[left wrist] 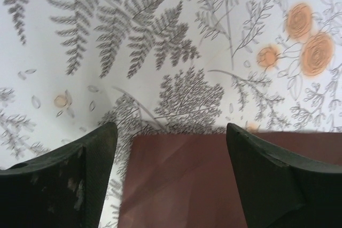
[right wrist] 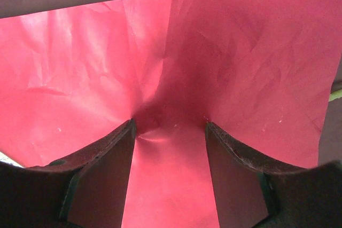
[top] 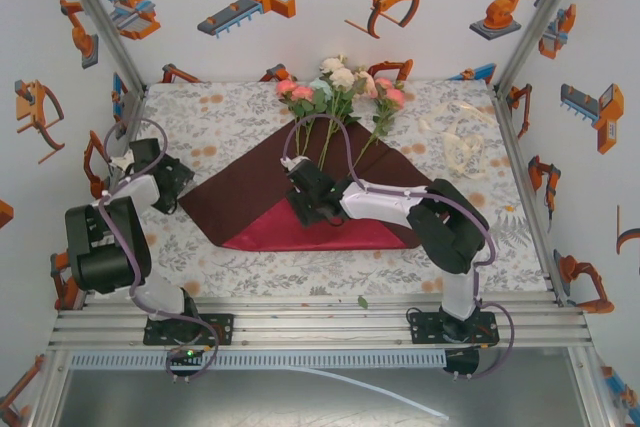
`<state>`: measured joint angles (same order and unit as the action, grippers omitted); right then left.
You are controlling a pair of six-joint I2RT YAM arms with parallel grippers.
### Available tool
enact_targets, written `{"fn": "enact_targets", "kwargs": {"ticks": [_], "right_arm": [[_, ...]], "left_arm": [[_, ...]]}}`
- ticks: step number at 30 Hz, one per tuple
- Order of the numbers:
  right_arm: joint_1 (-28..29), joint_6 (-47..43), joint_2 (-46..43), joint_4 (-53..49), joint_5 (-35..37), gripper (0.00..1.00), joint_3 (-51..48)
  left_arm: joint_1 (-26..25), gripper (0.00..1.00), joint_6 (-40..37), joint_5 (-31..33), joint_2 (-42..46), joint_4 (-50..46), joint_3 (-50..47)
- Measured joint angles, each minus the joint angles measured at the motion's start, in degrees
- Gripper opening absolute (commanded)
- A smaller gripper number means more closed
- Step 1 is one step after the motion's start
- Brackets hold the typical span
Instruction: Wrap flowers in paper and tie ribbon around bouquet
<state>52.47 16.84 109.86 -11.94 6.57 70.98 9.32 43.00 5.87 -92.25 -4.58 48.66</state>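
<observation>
top: overhead, far, looking down | wrists: close, downward | shared: paper (top: 250, 187)

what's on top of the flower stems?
The paper's folded crimson flap covers the flowers' lower stems, with the right pincer on it. Stem ends underneath are hidden.

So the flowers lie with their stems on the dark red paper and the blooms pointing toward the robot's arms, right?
Not quite: the flowers do have their stems on the paper, but in the top external view the blooms point the opposite way, toward the far side.
</observation>
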Motion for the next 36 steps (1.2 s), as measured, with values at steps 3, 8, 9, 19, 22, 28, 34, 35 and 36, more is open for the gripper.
{"fn": "enact_targets", "kwargs": {"ticks": [3, 8, 9, 19, 22, 28, 34, 35, 36], "right_arm": [[-0.2, 0.0, 0.0, 0.0, -0.6, 0.52, 0.0], [-0.7, 0.1, 0.3, -0.2, -1.6, 0.52, 0.4], [-0.8, 0.1, 0.4, -0.2, -1.7, 0.52, 0.5], [-1.4, 0.4, 0.6, -0.2, -3.3, 0.52, 0.8], [-1.4, 0.6, 0.6, -0.2, -3.6, 0.52, 0.9], [-1.4, 1.2, 1.4, -0.1, -4.2, 0.52, 1.4], [-1.4, 1.4, 1.5, -0.1, -4.4, 0.52, 1.6], [-1.4, 1.4, 1.5, -0.1, -4.4, 0.52, 1.6], [-1.4, 1.4, 1.5, 0.0, -4.5, 0.52, 1.6]], "left_arm": [[0.6, 0.67, 0.2, -4.2, -0.7, 1.4, 0.2], [0.6, 0.72, 2.1, -12.4, 0.3, 3.9, -2.0], [0.6, 0.75, 2.5, -13.5, 1.0, 3.9, -2.6], [0.6, 0.80, 2.0, -13.5, 8.0, -2.2, -6.0], [0.3, 0.77, 2.9, -18.5, 7.6, -0.8, -6.5], [-3.8, 0.63, 4.6, -24.3, 6.1, 1.4, -8.6], [-6.3, 0.60, 2.8, -23.6, 8.9, -4.3, -9.4], [-6.5, 0.64, 2.0, -21.8, 10.3, -6.3, -9.3], [-6.5, 0.69, 1.0, -18.7, 12.2, -8.7, -9.2]]}}
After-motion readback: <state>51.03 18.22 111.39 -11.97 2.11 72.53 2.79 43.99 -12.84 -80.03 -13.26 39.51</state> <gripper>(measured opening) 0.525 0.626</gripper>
